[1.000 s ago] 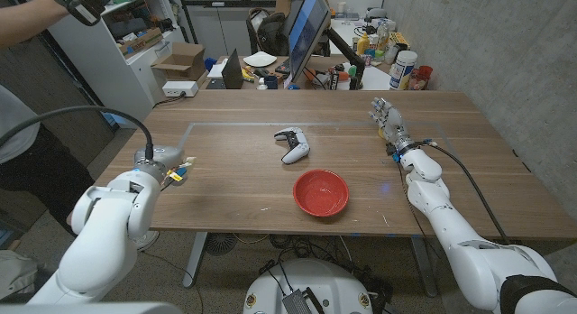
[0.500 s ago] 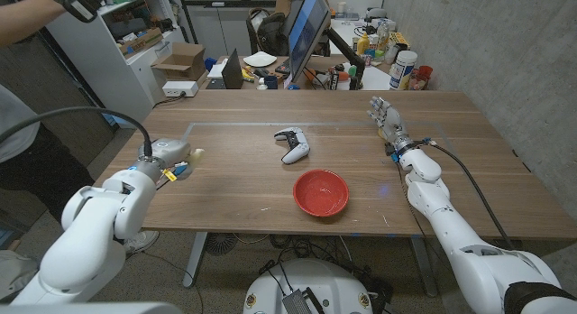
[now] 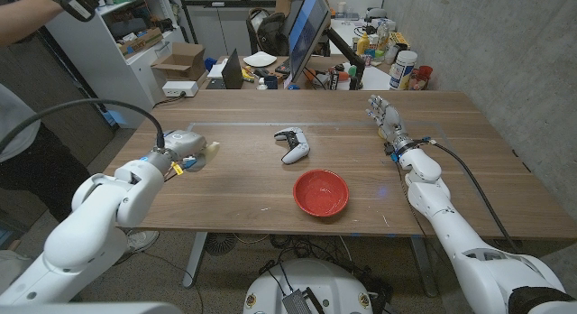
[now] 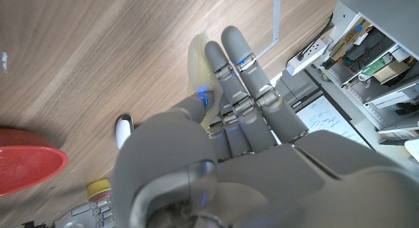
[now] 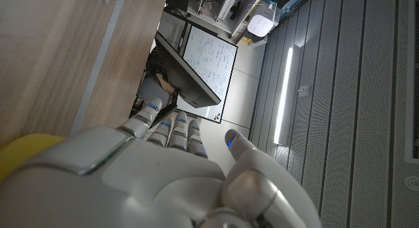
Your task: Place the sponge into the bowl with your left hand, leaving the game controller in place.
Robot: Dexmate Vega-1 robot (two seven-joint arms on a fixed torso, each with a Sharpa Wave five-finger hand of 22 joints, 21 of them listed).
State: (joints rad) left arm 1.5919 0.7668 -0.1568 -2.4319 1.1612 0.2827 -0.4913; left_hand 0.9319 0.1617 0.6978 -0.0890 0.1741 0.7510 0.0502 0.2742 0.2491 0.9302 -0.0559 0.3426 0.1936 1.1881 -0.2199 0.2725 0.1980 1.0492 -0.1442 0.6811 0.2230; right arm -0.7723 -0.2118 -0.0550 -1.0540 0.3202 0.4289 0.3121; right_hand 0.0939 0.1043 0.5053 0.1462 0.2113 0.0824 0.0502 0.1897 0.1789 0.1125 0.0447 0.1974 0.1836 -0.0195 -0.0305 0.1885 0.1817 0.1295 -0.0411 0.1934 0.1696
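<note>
My left hand [image 3: 183, 144] hovers over the table's left part and holds a pale yellow sponge [image 3: 210, 150] at its fingertips. In the left wrist view the sponge [image 4: 198, 56] pokes out from under the fingers [image 4: 245, 67], above the wood. The red bowl [image 3: 321, 192] stands empty near the front middle, well to the right of that hand; its rim [image 4: 29, 168] also appears in the left wrist view. A white game controller [image 3: 292, 144] lies behind the bowl. My right hand [image 3: 387, 118] stands upright and open at the right, holding nothing; its back [image 5: 157, 172] appears in the right wrist view.
A monitor [image 3: 306, 30], bottles and jars [image 3: 403, 70] crowd the far edge. A person [image 3: 22, 106] stands at the left beside shelves [image 3: 135, 34]. A pale tape line [image 3: 234, 124] crosses the far part of the table.
My left hand has moved away from the table's left front edge toward the middle and farther back, carrying the sponge. The bowl, controller and right hand have stayed put.
</note>
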